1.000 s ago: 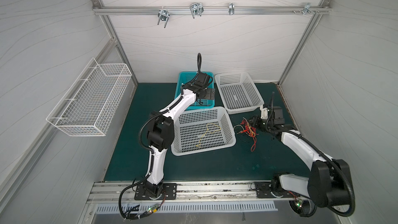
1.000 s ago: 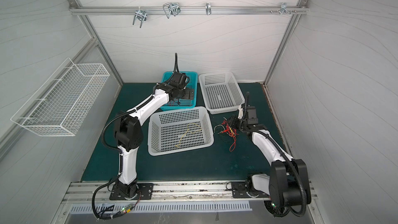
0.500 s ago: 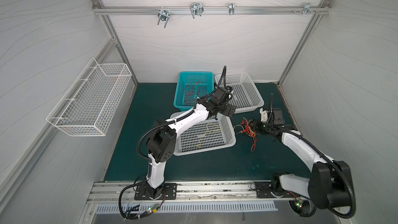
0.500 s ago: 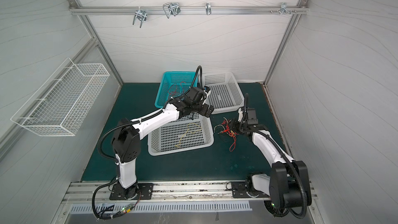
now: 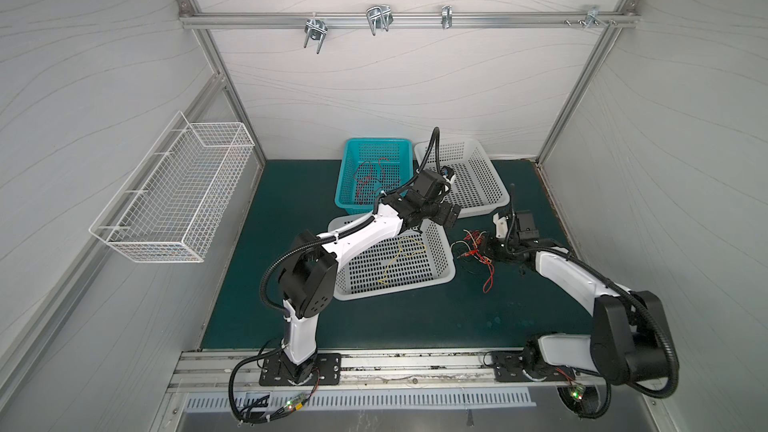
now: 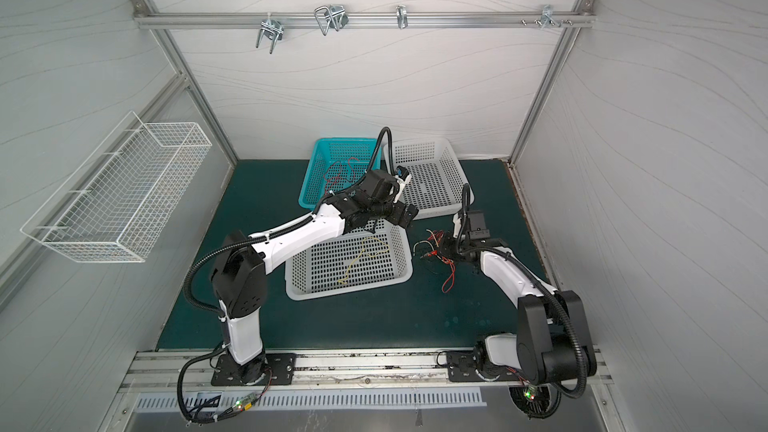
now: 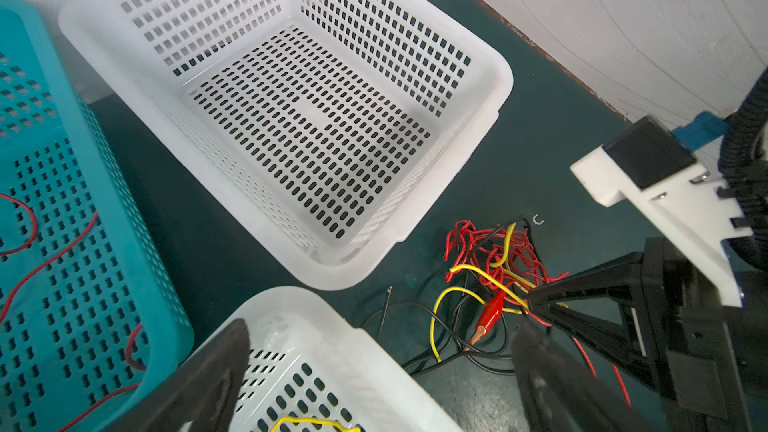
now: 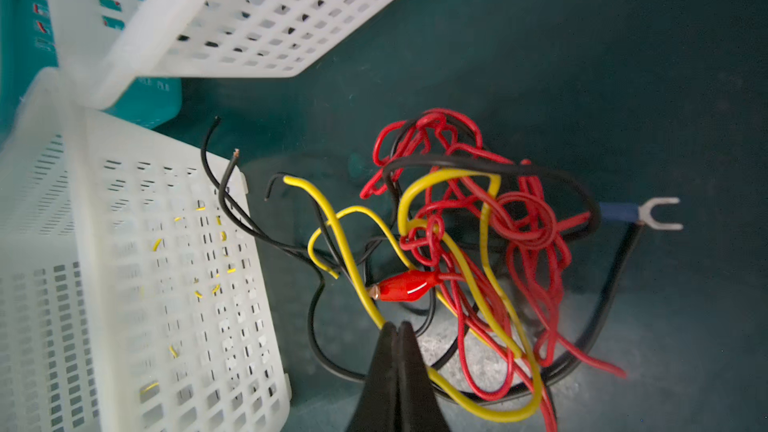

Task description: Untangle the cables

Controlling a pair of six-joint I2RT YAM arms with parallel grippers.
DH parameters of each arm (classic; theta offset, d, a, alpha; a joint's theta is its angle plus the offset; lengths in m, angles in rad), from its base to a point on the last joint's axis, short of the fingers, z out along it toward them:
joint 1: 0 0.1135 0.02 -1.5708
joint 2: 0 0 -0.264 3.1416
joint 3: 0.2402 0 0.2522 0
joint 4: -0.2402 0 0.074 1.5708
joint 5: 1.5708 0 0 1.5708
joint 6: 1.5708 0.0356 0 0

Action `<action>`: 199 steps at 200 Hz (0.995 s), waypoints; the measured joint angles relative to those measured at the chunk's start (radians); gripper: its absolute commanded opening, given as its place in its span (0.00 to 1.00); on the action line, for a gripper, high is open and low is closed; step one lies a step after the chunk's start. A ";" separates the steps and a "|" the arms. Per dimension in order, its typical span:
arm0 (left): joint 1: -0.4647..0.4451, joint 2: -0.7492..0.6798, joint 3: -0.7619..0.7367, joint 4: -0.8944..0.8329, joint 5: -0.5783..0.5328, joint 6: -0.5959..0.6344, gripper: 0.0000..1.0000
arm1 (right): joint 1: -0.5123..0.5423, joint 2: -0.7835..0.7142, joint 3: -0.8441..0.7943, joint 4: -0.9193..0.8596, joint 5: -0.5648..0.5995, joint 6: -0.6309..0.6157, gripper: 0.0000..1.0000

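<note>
Main risk: if I haul on this one strand, the whole tangled bunch of thin red, yellow and black cables comes along, because the yellow loops run through the red knot and nothing pins the rest. The red alligator clip sits right by the grip and could hook a loop. Black loose ends lean on the wall of the near white perforated plastic basket and could catch in its holes. A thin wire held at the very tips may also slip. The bunch lies on the dark green tabletop, just right of that basket. The right end effector is fully closed, pinching one yellow cable at the edge of the bunch. The left end effector is spread wide and empty above the near basket's far right corner. Bringing it in could clip the right one.
</note>
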 measured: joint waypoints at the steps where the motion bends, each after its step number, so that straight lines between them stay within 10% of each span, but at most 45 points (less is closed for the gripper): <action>1: 0.000 0.000 0.000 0.000 0.000 0.000 0.99 | 0.000 0.000 0.000 0.000 0.000 0.000 0.00; 105: 0.000 -0.003 -0.004 0.013 0.035 -0.008 0.99 | 0.001 0.044 0.045 -0.004 0.005 -0.063 0.22; 140: 0.000 -0.003 -0.004 0.013 0.045 -0.011 0.99 | 0.014 0.104 0.046 0.001 0.012 -0.068 0.00; 199: 0.000 -0.003 -0.004 0.013 0.082 -0.022 0.99 | 0.019 0.079 0.076 -0.005 0.014 -0.068 0.00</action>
